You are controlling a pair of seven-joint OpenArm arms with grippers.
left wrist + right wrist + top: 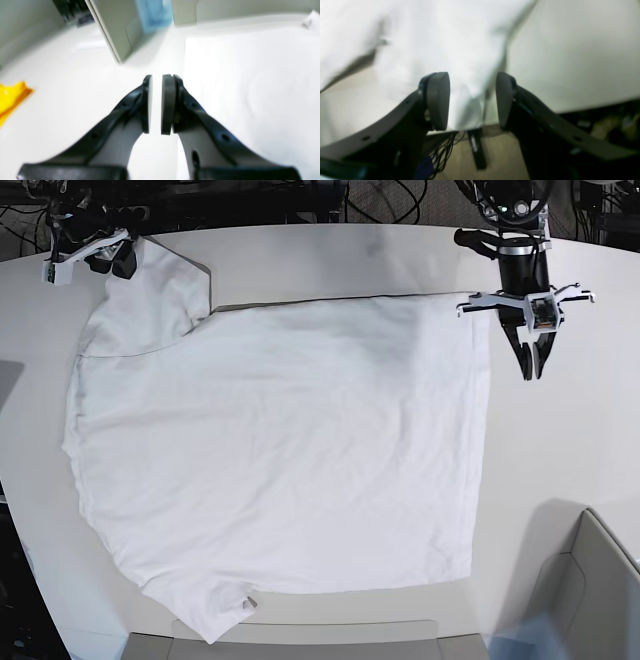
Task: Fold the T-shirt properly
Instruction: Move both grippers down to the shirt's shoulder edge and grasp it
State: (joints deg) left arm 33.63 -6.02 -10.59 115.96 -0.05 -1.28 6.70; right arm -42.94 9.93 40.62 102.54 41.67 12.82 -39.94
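- Base view: even, bright overhead light; sharp focus; soft shadow along the T-shirt (280, 450) edge.
- Left wrist view: overexposed; table (62, 82) and cloth beyond the jaws glare white; background blurred.
- Right wrist view: dimmer, motion-blurred; cloth between the jaws smeared; wide-angle bending at edges.

Off-white bench (560, 450) with a smooth hard top and rounded far corners, evenly lit with soft shadows. Dark cables (400, 200) and black equipment sit behind its far edge. A grey box (590, 580) stands at the near right corner; something yellow (10, 97) lies on the bench.
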